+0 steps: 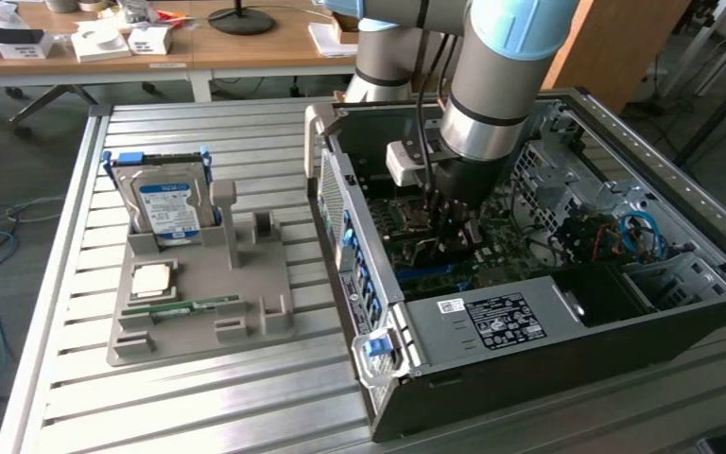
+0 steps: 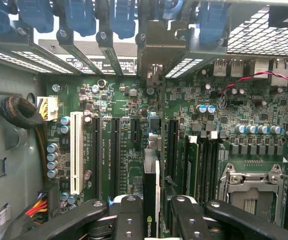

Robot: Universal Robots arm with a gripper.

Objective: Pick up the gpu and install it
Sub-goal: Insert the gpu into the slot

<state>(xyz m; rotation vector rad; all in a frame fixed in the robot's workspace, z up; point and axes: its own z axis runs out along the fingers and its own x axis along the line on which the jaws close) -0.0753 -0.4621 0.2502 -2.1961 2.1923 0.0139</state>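
figure: gripper [image 2: 151, 216] reaching down inside the open computer case [image 1: 490, 378], its two black fingers [image 2: 129, 217] pinching the gpu [image 2: 150, 192] edge-on between them. the card, bearing a small green logo, is hanging directly under the tool and pointing away from the fingertips toward the rear slot openings [image 2: 109, 55]. it is sitting over the motherboard [image 2: 129, 100], with long black expansion slots [image 2: 115, 155] lying just to either side of it. whether its contact edge is already entering a slot cannot be told.

risks, as judged from where i am standing:
- the card is running very close to neighbouring sockets, so a slight sideways offset would be pressing its edge onto the board or a slot wall rather than into the socket, bending the card or scraping components.
- a tilt in the grip would be seating one end only.
- the far end of the card could be catching on the rear frame with its blue latches [image 2: 121, 20].

the cable bundle [image 2: 21, 112], well off to one side of the tool, is looking out of the way.
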